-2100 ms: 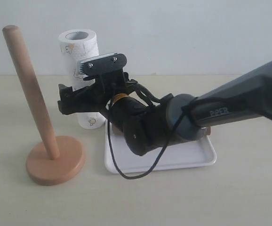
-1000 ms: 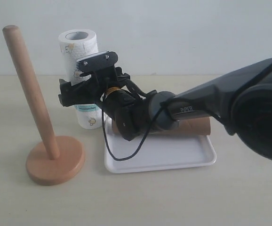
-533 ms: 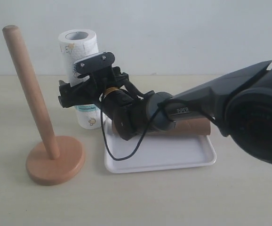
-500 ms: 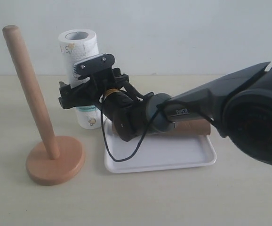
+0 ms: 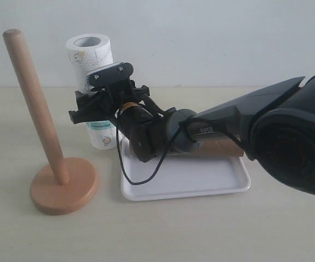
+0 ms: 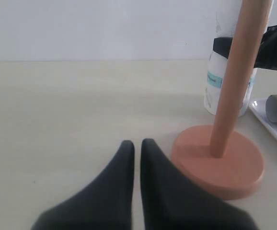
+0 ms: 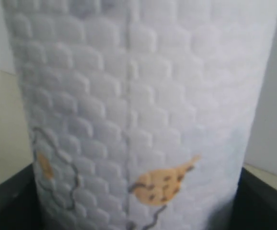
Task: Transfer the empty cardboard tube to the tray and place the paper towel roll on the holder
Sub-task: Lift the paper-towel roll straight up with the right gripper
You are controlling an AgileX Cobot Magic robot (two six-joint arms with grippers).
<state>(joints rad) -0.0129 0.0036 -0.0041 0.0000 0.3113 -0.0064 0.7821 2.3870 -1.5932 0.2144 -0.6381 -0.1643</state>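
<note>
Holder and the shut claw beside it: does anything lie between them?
No. In the left wrist view only bare table lies between the left claw and the holder.

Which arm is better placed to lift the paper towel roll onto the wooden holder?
Right. The right gripper has a jaw on each side of the paper towel roll. The left gripper is shut, well above the table, apart from the roll.

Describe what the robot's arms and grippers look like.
The right arm is dark grey and rounded, with white PiPER lettering, an orange ring near the wrist and a loose black cable looping below. The right gripper is black, topped by a screwed plate. The left gripper shows two black tapered fingers.
</note>
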